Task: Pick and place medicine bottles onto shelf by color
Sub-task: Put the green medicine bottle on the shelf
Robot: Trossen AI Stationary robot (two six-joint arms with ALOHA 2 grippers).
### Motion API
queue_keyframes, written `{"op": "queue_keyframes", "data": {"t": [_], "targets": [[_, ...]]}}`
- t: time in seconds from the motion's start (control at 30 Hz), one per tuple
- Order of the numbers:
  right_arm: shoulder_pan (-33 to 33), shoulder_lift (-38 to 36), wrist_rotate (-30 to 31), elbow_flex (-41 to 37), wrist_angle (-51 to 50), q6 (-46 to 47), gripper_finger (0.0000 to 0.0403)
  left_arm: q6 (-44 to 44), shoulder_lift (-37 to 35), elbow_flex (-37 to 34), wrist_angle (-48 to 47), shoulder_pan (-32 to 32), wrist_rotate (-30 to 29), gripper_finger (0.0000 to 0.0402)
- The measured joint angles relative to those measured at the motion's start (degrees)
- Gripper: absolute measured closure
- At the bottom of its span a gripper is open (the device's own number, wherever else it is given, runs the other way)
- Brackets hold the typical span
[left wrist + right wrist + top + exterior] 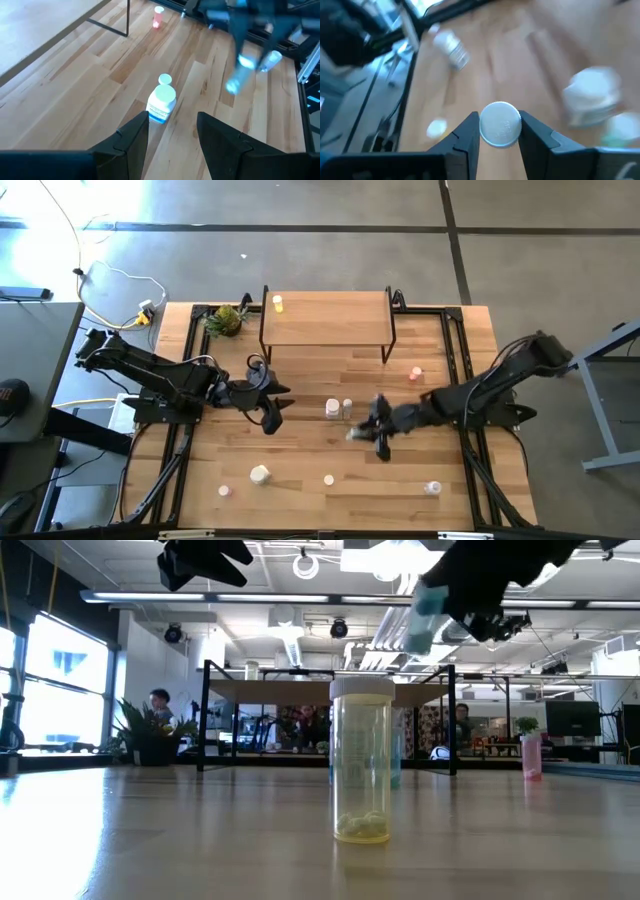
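My right gripper [378,432] is shut on a small see-through teal bottle with a white cap [501,125], held above the middle of the table; it also shows in the low view [425,618]. My left gripper [270,416] is open and empty, left of a white bottle with a blue label [161,102] and a smaller white one [165,79], both standing on their bases. The shelf [325,318] stands on its dark legs at the far middle, with a pale yellow bottle [277,304] on its left end. A pink bottle [416,373] stands right of the shelf. My right gripper pinches the bottle between its two fingers [470,131], one on each side of the body just below the round cap [501,125], whose top faces the wrist camera. The bottle is lifted clear of the table and tilted [425,618].
Several small bottles stand near the table's front edge: a white one [259,474], a pale yellow one [328,479], a pinkish one [224,491], and a clear one [432,488]. A green leafy plant [226,319] sits left of the shelf. People show in the room behind.
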Motion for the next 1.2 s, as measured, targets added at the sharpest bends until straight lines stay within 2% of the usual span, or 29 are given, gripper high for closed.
{"op": "queue_keyframes", "data": {"t": [0.33,0.67,0.77,0.9,1.07,1.2], "targets": [[-15.47,-12.76,-0.09,0.00,-4.30,-11.50,0.0310,-0.68,0.00,0.02,-0.45,0.00,0.20,0.0245],[-33.16,-19.42,-1.41,0.00,-4.27,-23.95,0.0310,-4.52,0.00,0.02,-1.03,0.00,2.08,0.0245],[-37.93,-19.56,-3.00,1.58,-6.51,-26.82,0.0310,-4.63,0.00,0.02,-1.30,0.00,3.09,0.0245],[-43.14,-18.02,-3.52,7.91,-13.26,-30.86,0.0310,-4.74,0.00,0.02,-1.34,0.00,3.45,0.0245],[-48.32,-13.82,-6.63,15.99,-24.29,-31.16,0.0310,-5.45,0.00,0.02,-1.78,0.00,3.47,0.0245],[-50.08,-9.71,-8.83,18.74,-30.16,-30.29,0.0310,-6.01,0.00,0.02,-3.83,0.00,3.55,0.0245]]}}
